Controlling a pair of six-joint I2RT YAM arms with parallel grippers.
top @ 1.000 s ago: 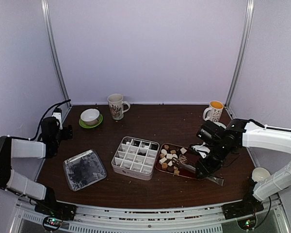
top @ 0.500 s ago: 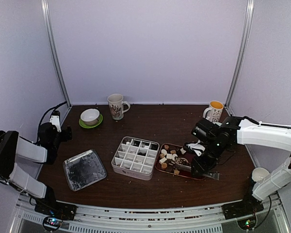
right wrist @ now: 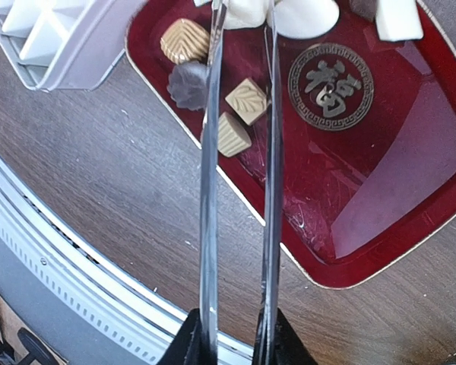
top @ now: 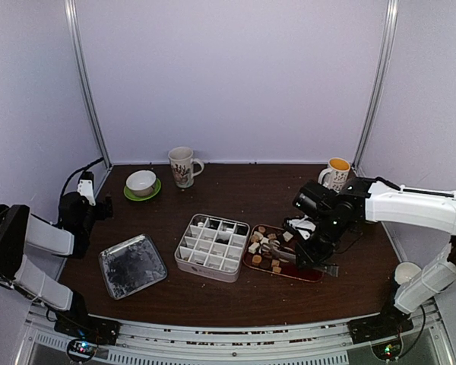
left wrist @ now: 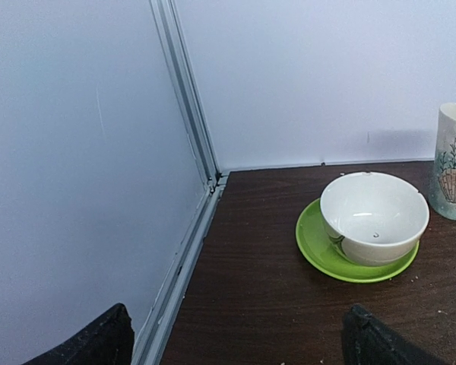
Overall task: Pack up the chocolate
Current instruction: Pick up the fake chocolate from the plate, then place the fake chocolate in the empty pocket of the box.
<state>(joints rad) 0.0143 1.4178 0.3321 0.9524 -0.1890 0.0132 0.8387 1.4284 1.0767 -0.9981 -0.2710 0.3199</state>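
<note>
Chocolate (right wrist: 247,99) lies in the red tray (right wrist: 380,190) beside the box (top: 211,247), straight ahead of the tongs (right wrist: 209,190) clenched in the right gripper (right wrist: 232,338), blades pointing at the white pieces; the left gripper (left wrist: 239,338) gapes, well apart.

Polished metal tongs (right wrist: 208,190) gleam mirror-bright over a glossy, lacquer-smooth red tray (right wrist: 387,152). The tan chocolate (right wrist: 247,100) looks matt and ribbed. The table (right wrist: 99,175) is dull dark wood grain. Out at ten o'clock sits a shiny glazed bowl (left wrist: 374,217).
</note>
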